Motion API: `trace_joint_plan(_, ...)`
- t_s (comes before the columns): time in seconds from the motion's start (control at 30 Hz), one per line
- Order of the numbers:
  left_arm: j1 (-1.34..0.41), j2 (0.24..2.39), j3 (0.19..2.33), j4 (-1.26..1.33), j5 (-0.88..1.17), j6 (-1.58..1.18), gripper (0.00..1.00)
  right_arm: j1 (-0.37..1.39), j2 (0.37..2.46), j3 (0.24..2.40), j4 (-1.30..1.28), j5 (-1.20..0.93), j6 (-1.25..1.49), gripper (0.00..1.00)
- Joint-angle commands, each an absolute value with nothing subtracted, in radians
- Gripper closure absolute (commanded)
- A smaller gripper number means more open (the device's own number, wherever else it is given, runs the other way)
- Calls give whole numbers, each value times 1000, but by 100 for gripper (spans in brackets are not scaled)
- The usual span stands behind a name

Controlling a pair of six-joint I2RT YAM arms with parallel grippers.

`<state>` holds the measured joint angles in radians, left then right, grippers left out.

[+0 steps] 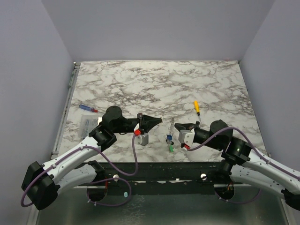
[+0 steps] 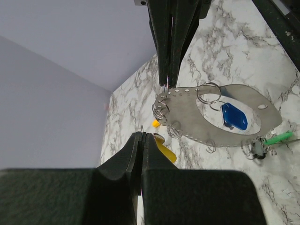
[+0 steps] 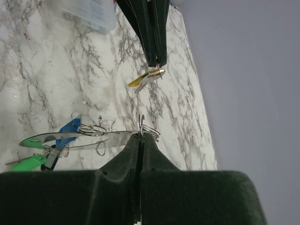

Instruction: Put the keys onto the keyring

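Observation:
My right gripper point(image 3: 141, 135) is shut on the rim of the keyring point(image 3: 110, 139), a wide flat silver loop with small rings along its edge, and holds it edge-up above the table. It shows in the left wrist view point(image 2: 187, 119) and the top view point(image 1: 171, 125). A blue key point(image 2: 234, 116) and a green key point(image 2: 279, 138) hang from it. My left gripper point(image 2: 142, 136) is shut on a yellow key point(image 2: 165, 149), a short way from the loop. The right wrist view shows that key point(image 3: 146, 78) at the left fingertips point(image 3: 154, 55). In the top view the grippers point(image 1: 157, 121) point(image 1: 178, 125) face each other.
A yellow-handled item point(image 1: 197, 107) lies on the marble behind the right gripper. A slim blue-and-red stick point(image 1: 87, 108) and a clear plastic packet point(image 1: 89, 124) lie at the table's left edge. The packet also shows in the right wrist view point(image 3: 89, 13).

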<state>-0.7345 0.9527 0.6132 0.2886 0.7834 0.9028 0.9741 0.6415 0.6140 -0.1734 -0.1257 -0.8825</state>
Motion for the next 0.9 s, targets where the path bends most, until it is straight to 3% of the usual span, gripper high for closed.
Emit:
trace_joint_plan(0.0, -732, 953, 612, 290, 867, 917, 100, 979, 637, 612, -114, -158, -823, 99)
trace_joint_plan(0.87, -798, 991, 604, 260, 844, 931, 100, 979, 690, 597, -106, -232, -751, 99)
